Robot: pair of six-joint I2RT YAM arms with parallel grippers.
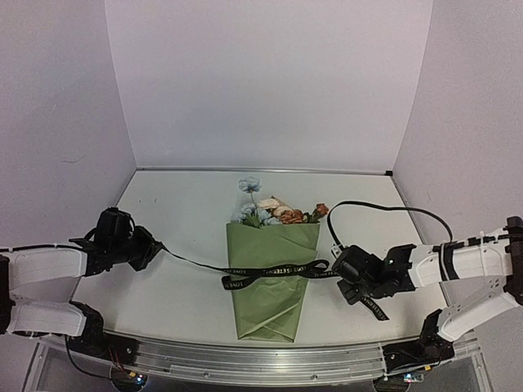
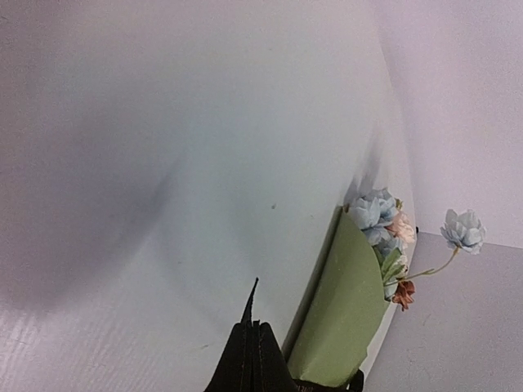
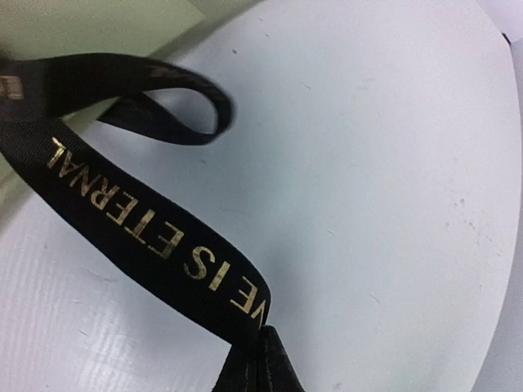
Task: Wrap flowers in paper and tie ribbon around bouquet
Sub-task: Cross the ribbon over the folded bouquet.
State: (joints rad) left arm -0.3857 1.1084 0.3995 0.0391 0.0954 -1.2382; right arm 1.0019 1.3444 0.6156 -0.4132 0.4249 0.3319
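My left end effector (image 1: 155,249) pinches ribbon (image 1: 196,263) left of bouquet (image 1: 270,306), my right end effector (image 1: 337,273) pinches it on right; ribbon crosses bouquet lying on counter (image 1: 180,212).

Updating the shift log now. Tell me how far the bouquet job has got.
Done: the flowers sit wrapped in the olive-green paper cone, blooms out the far end. In hand: the black lettered ribbon lies across the cone, the left gripper shut on one end and the right gripper shut on the other. Left: pulling it tight and tying it; no finished knot shows.
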